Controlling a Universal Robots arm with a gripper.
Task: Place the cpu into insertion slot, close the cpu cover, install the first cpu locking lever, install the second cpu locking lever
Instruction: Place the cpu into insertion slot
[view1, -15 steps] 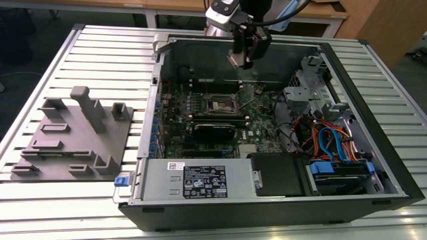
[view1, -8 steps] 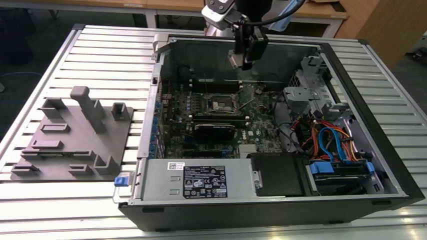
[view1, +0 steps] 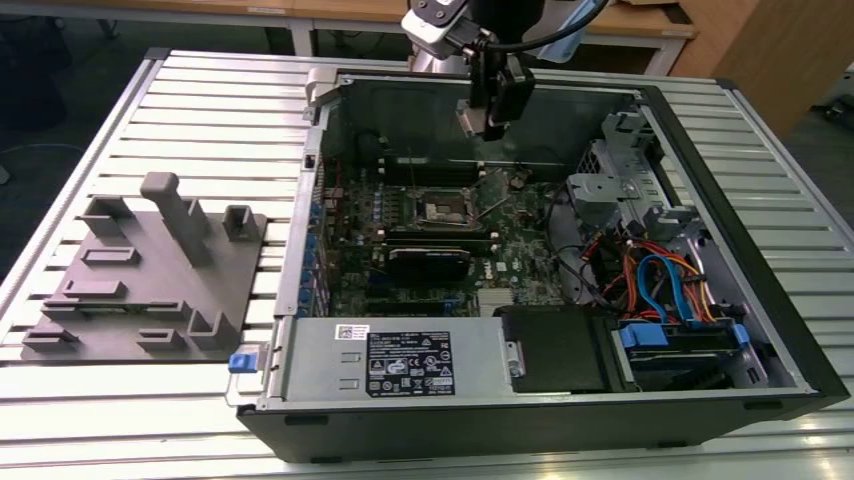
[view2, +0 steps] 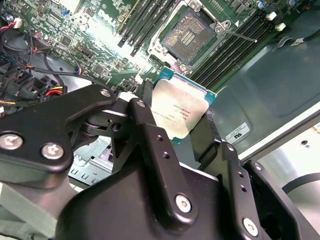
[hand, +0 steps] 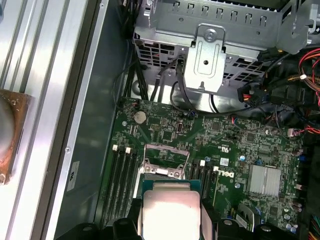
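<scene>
Second wrist view: tool (view2: 177, 109) tight on the cpu (view2: 182, 97); exterior view: insertion slot (view1: 441, 208) apart, beneath

The cpu (view2: 181, 111), a small flat square chip with a dull silver-grey top and a thin green rim, was clamped by two opposite edges between the black fingers of the gripper (view2: 177, 119), held in the air above the green board and apart from it. Beyond it the insertion slot (view2: 192, 31) lay bare, a dark square recess with no chip in it, ringed by a thin silvery frame. One thin wire locking lever (view2: 241, 34) stuck out unlatched beside it.
</scene>
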